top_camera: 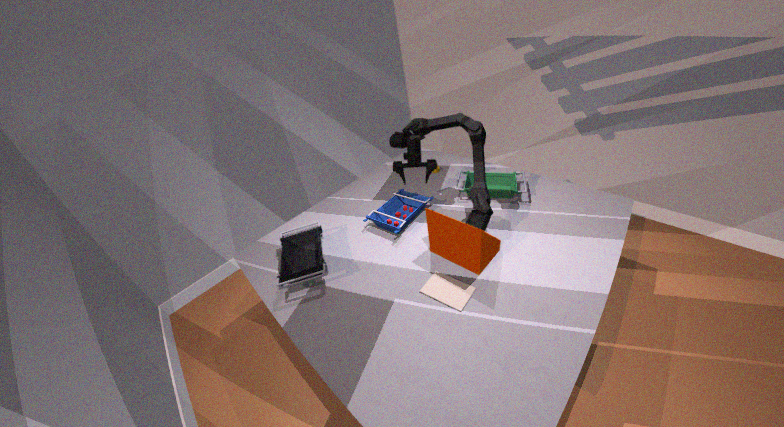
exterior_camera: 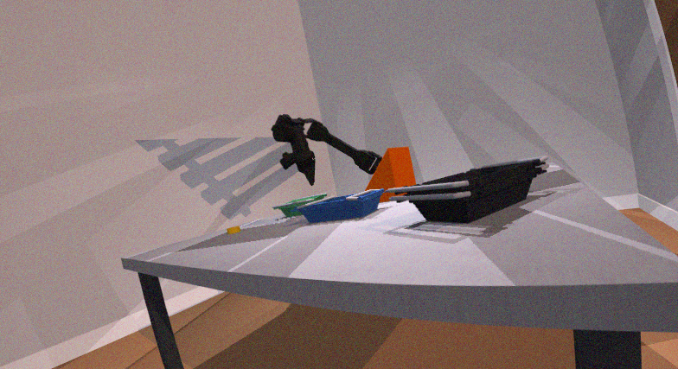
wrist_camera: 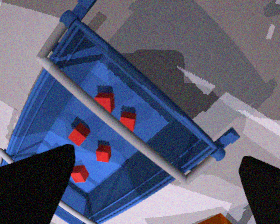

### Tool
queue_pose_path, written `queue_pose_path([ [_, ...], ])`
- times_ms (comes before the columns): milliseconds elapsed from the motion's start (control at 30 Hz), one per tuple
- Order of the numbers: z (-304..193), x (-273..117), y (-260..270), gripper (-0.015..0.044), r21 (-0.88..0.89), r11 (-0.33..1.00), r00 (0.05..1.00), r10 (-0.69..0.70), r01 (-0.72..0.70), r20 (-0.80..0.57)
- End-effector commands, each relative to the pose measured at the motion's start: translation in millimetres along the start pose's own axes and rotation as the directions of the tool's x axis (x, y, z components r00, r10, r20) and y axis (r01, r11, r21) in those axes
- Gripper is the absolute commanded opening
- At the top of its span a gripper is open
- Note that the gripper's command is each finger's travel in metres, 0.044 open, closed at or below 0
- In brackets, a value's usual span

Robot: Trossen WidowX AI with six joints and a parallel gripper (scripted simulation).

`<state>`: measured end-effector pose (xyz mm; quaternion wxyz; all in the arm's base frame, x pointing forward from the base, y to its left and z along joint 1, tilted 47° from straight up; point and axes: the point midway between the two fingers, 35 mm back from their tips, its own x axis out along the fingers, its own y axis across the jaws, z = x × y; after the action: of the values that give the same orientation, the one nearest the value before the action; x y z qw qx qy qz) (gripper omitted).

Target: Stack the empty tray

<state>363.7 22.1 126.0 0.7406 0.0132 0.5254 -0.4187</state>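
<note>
The loaded blue tray (top_camera: 418,205) (exterior_camera: 342,213) (wrist_camera: 141,82) stands on the table, with several small red blocks (top_camera: 398,214) (wrist_camera: 104,102) inside. Its far bar (top_camera: 411,198) (wrist_camera: 111,120) and near bar (top_camera: 388,217) both lie across its top, near opposite ends. My gripper (top_camera: 415,181) (exterior_camera: 311,182) (wrist_camera: 162,162) is wide open and empty, above the blue tray's far end. A black tray (top_camera: 301,254) (exterior_camera: 498,195) and a green tray (top_camera: 494,185) (exterior_camera: 303,206) stand apart from it, their bars out at the ends; no blocks show in either.
An orange wedge (top_camera: 452,243) (exterior_camera: 399,162) stands near the arm's base, between the black and green trays. A flat beige plate (top_camera: 447,291) lies in front of the wedge. A small yellow block (top_camera: 437,169) (exterior_camera: 233,230) lies on the table beyond the blue tray.
</note>
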Motion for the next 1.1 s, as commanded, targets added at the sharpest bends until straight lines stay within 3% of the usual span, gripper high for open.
queue_pose_path([
  [0,23.5,3.9,-64.9,0.0440,0.331,0.944,1.000,0.022,-0.017,-0.011],
  [267,26.6,6.4,-192.1,0.0440,0.834,0.549,0.999,0.042,-0.045,0.027],
  [367,19.0,5.9,-226.4,0.0440,0.926,0.373,0.998,0.028,-0.057,0.050],
  [467,5.6,3.8,-268.4,0.0440,0.990,0.117,0.996,-0.010,-0.082,0.083],
  [567,-14.7,-0.3,-307.8,0.0440,0.979,-0.158,0.991,-0.066,-0.125,0.116],
  [633,-25.2,-2.7,-323.1,0.0440,0.950,-0.274,0.987,-0.096,-0.151,0.129],
  [1067,-23.2,8.7,-324.4,0.0440,0.945,-0.289,0.987,-0.099,-0.152,0.128],
])
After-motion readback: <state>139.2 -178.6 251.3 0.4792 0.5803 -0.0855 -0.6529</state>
